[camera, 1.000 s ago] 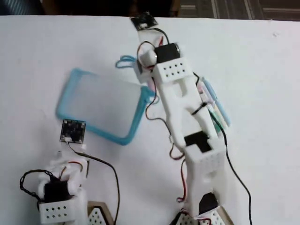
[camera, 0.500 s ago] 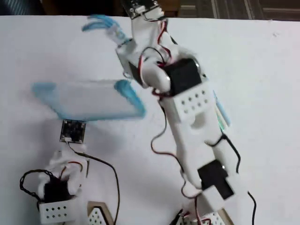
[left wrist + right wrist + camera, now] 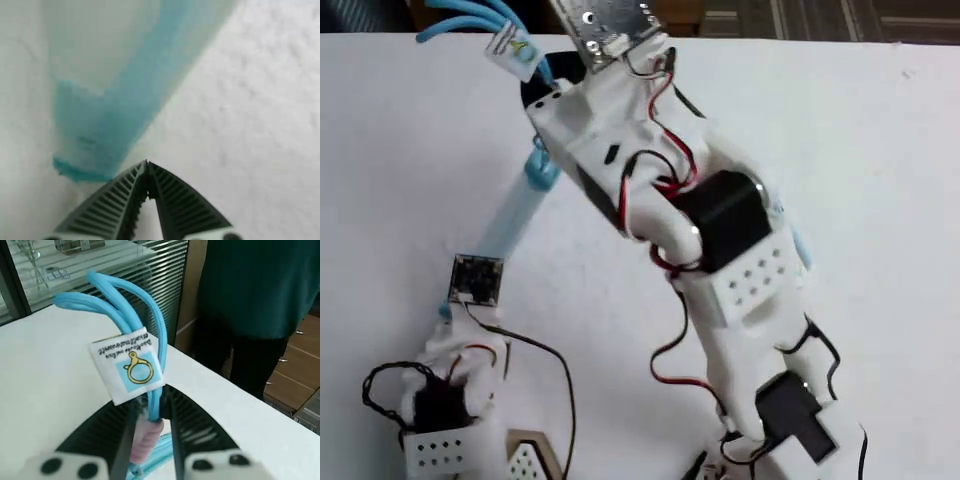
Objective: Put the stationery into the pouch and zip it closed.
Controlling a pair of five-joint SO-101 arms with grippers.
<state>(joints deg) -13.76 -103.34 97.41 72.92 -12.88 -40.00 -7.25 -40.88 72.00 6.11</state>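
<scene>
R gripper (image 3: pixel 150 407) clamped on blue cord (image 3: pixel 122 302), tag (image 3: pixel 127 365) just past its tips; pouch (image 3: pixel 115 75) hangs below it, lower corner just ahead of L gripper (image 3: pixel 146 170), clenched, empty.

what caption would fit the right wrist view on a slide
Right claw shut on the blue pouch strap beside its paper tag, above the white table.

1 overhead, 2 wrist close-ups, pouch (image 3: pixel 510 215) shared
</scene>
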